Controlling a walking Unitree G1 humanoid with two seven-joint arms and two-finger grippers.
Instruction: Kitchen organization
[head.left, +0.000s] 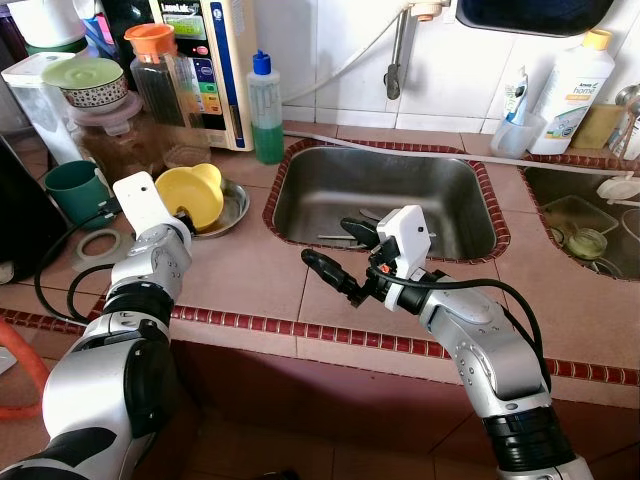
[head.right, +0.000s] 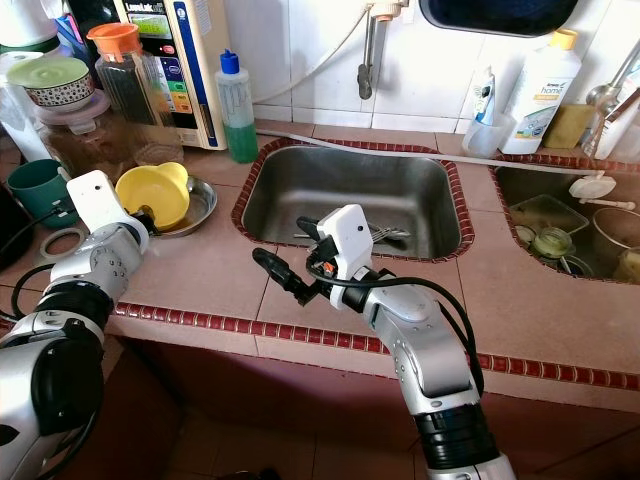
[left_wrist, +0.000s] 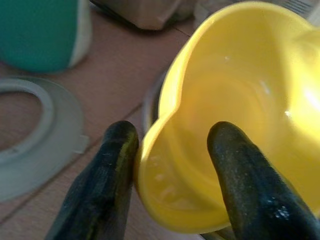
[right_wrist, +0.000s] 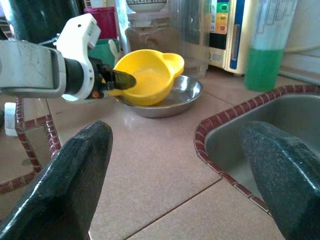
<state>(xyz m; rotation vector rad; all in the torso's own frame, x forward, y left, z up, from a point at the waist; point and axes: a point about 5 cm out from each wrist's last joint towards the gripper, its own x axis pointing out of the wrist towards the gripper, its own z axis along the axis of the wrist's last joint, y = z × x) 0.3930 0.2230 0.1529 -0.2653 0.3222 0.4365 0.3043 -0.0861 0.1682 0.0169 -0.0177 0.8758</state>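
My left gripper (left_wrist: 172, 150) stands open astride the yellow bowl (head.left: 192, 194) rim near the worktop's left edge; a tilted lift risks slip.

I see a glossy yellow plastic bowl (head.left: 190, 193) in a shiny steel dish (head.left: 232, 206) left of the brushed-metal sink (head.left: 385, 190). Around the sink, matt terracotta tile counter (head.left: 240, 270); my fingers (left_wrist: 112, 165) look rough black rubber.

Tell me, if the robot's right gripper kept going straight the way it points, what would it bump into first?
Probably the yellow bowl in the metal dish, which the left gripper straddles. The right gripper is open, pointing that way over bare counter. Depth is hard to judge.
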